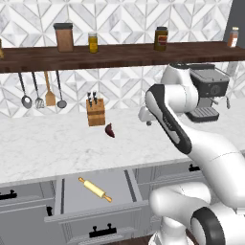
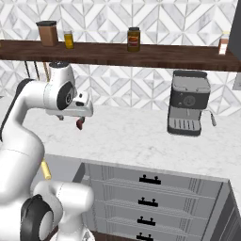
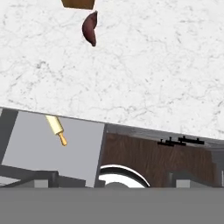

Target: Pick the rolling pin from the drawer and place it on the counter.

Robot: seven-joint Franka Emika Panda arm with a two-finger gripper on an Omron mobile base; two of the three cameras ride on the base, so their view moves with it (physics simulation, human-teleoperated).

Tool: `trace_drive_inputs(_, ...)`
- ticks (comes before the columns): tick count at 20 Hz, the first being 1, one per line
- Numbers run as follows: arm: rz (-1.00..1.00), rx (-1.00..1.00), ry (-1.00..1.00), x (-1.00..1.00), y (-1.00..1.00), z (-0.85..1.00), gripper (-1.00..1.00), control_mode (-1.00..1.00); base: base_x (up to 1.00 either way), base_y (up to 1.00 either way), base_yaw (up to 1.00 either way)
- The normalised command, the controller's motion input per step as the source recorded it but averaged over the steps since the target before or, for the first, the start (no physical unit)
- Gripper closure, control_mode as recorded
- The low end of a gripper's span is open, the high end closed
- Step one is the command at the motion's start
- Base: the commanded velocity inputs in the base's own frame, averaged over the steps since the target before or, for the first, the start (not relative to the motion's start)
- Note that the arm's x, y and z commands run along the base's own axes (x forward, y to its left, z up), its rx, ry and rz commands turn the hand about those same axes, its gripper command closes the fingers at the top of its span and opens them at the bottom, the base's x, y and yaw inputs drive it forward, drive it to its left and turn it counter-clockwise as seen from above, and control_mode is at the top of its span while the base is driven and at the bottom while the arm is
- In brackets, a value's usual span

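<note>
White marble counter [image 1: 57,143] above one open drawer [image 1: 72,191]; one rolling pin [image 1: 95,189] lies diagonally inside, partly cut off in the hand view. Tool [image 2: 84,112] over the counter, seemingly spread wide, fingertips hard to see.

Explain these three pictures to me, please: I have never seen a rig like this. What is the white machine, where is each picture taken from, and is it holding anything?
The white machine is a robot arm on a base that can drive, in a computer-drawn kitchen. Two pictures come from cameras on the base, behind the arm to its left and right. The third comes from a camera on the hand, looking down along the gripper, which is open and holds nothing.

The drawer stands pulled open below the counter. The rolling pin lies slantwise on the drawer floor, untouched. On the counter are a knife block, a small dark red thing I cannot identify, and a coffee machine. Above, a wooden shelf carries jars, with utensils hanging beneath.
</note>
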Motion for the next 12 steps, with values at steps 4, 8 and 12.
trace_drive_inputs(4, 0.02, 0.00, 0.00, -0.08, 0.63, -0.50, -1.00, -1.00, 0.00, 0.00, 0.00)
trace_drive_inputs(8, 0.05, 0.00, 0.00, -0.14, 0.62, -0.45, -1.00, -1.00, 0.00, 0.00, 0.00)
trace_drive_inputs(12, 0.04, 0.00, 0.00, -0.20, 0.69, -0.56, -1.00, -1.00, 0.00, 0.00, 0.00)
